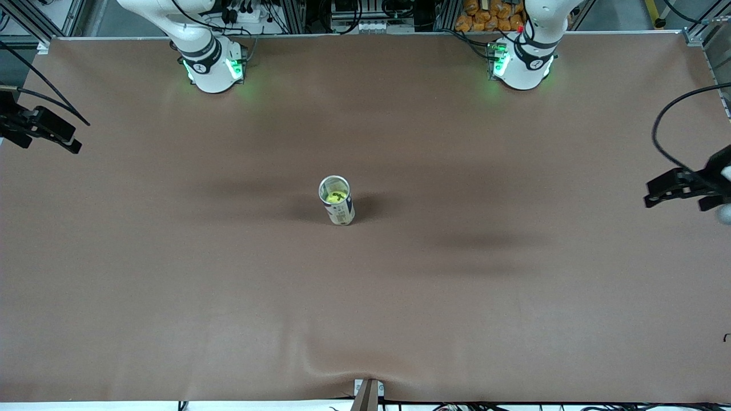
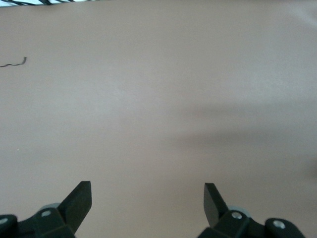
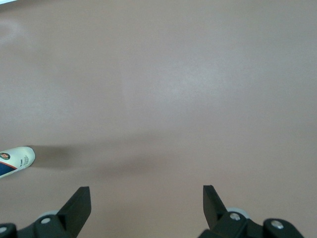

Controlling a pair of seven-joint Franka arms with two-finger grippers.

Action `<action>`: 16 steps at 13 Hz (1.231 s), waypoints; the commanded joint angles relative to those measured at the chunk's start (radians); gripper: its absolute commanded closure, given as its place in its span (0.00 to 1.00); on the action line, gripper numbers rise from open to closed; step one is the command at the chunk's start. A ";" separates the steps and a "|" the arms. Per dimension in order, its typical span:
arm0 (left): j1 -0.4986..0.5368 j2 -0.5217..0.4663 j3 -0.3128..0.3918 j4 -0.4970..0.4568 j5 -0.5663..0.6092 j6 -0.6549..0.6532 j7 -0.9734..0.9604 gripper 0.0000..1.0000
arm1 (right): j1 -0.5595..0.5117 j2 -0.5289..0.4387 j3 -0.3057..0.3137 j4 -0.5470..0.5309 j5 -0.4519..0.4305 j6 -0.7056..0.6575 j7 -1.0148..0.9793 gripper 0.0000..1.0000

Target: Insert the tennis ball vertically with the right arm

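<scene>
Two end effectors and one can make up the holdings on a brown worktop (image 1: 171, 285). Right end effector (image 1: 43, 132): black, raised over the worktop's edge at the right arm's end, partly cut off by the front view's border, so that its link to its arm is not visible; in the right wrist view its two fingers (image 3: 79, 204) stand wide apart, with nothing between them and only bare brown surface under them. Right arm (image 1: 197, 48): white, base lit green, upper part cut off at the top of the front view. Can (image 1: 337, 200): a tall white tube with printed label, upright near the middle of the worktop, mouth open upward; the tennis ball (image 1: 335, 196) sits inside it, a yellow-green patch with a dark mark, mostly hidden by the can wall. The right wrist view catches only one end of the can (image 3: 15, 161), the remainder cut off. Left end effector (image 1: 682, 191): black, raised over the worktop's edge at the left arm's end, partly cut off by the border; fingers (image 2: 79, 201) spread wide, holding and touching nothing. A thin dark squiggle (image 2: 14, 62) lies on the surface in the left wrist view, too small to identify.
</scene>
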 commanded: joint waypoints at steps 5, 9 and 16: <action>-0.443 -0.172 0.579 -0.021 -0.157 -0.036 0.007 0.00 | -0.004 0.012 0.003 0.020 0.013 -0.002 -0.017 0.00; -0.606 -0.246 0.770 -0.097 -0.217 -0.093 0.007 0.00 | -0.003 0.010 0.003 0.020 0.013 -0.004 -0.017 0.00; -0.642 -0.324 0.790 -0.197 -0.253 -0.099 0.019 0.00 | -0.001 0.012 0.003 0.020 0.013 -0.010 -0.017 0.00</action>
